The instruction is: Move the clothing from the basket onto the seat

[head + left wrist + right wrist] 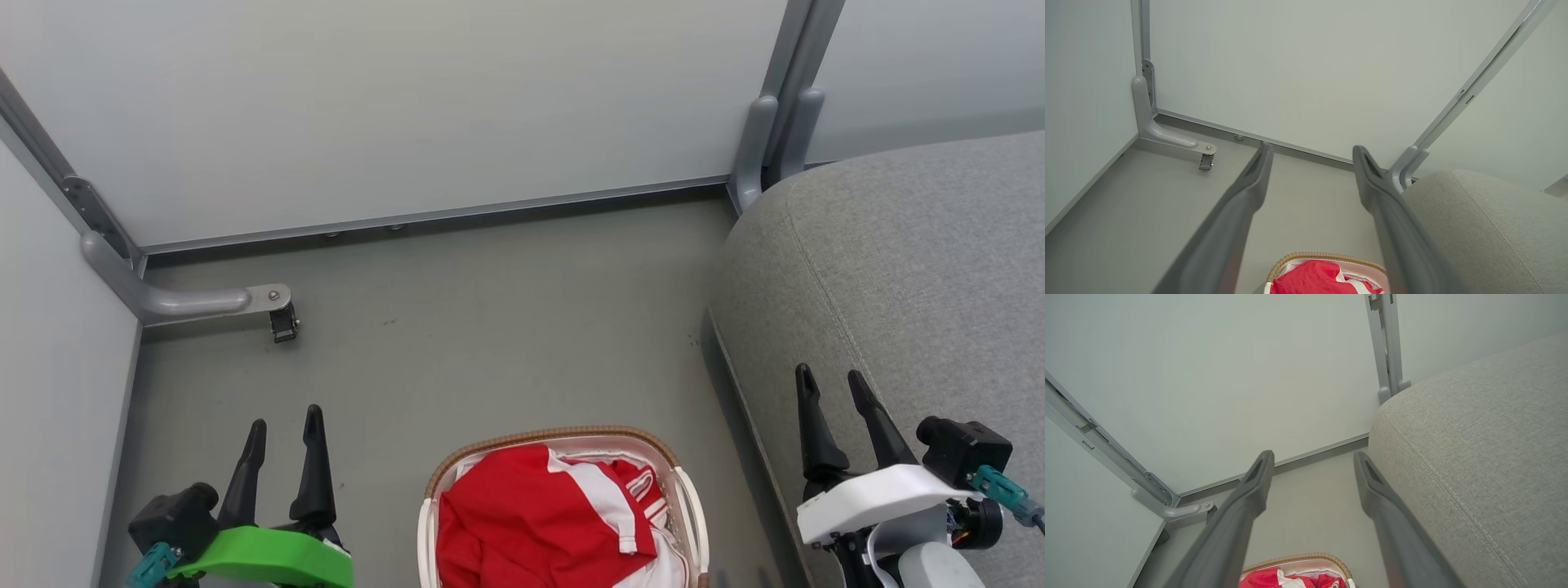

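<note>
The clothing [543, 523], red with white stripes, lies bunched in the basket [563, 435] at the bottom centre of the head view. It looks soft, light and floppy, so a raised fold atop the heap seems the best place to pinch. The left gripper [286, 418], lower left, and the right gripper [830, 373], lower right, both hold their fingers spread and empty. The seat [898, 269] lies along the right.

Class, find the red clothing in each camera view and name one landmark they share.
Head view: clothing at bottom centre, in the basket.
Left wrist view: clothing at bottom centre.
Right wrist view: clothing at bottom edge, just left of centre.
Shared landmark: the grey seat, on the right in each.
</note>
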Motion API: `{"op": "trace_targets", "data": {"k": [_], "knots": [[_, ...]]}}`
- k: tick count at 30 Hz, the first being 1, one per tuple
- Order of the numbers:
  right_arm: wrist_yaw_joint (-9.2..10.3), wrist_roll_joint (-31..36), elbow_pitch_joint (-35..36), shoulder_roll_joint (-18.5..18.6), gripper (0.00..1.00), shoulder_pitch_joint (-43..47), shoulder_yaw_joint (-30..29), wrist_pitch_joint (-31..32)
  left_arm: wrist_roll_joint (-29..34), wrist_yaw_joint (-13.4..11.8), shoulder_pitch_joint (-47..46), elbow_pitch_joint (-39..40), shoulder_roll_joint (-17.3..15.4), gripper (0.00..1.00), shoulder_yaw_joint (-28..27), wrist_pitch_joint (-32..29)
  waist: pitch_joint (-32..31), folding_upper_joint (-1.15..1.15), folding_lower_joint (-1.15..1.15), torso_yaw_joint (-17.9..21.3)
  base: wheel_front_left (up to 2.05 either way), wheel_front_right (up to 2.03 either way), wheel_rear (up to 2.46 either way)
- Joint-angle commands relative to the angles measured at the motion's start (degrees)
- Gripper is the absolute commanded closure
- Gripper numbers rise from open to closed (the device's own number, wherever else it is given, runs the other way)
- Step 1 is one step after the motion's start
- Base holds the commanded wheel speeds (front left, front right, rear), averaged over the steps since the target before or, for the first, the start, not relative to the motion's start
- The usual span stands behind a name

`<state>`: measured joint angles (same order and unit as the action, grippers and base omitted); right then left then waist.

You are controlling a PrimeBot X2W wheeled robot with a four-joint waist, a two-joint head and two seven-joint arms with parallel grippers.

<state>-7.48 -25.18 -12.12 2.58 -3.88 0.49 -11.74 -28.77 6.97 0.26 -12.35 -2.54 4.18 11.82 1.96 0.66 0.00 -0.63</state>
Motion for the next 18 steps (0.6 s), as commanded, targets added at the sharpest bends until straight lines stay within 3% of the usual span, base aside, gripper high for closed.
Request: {"op": "trace_targets", "data": {"k": [1, 18], "knots": [[-0.02, 1.5, 0.4, 0.3, 0.00, 0.5, 0.0, -0.6, 1.1, -0.3, 0.5, 0.0, -0.4, 0.00, 0.3, 0.6, 0.0, -0.51, 0.00, -0.1, 0.00, 0.00, 0.00], [-0.02, 9.9, 0.0, 0.4, 0.00, 1.1, 1.4, -2.5, 7.2, -0.5, 1.7, -1.3, -0.5, 0.00, 1.0, 2.5, -0.4, -0.60, 0.00, -0.7, 0.00, 0.00, 0.00]]}}
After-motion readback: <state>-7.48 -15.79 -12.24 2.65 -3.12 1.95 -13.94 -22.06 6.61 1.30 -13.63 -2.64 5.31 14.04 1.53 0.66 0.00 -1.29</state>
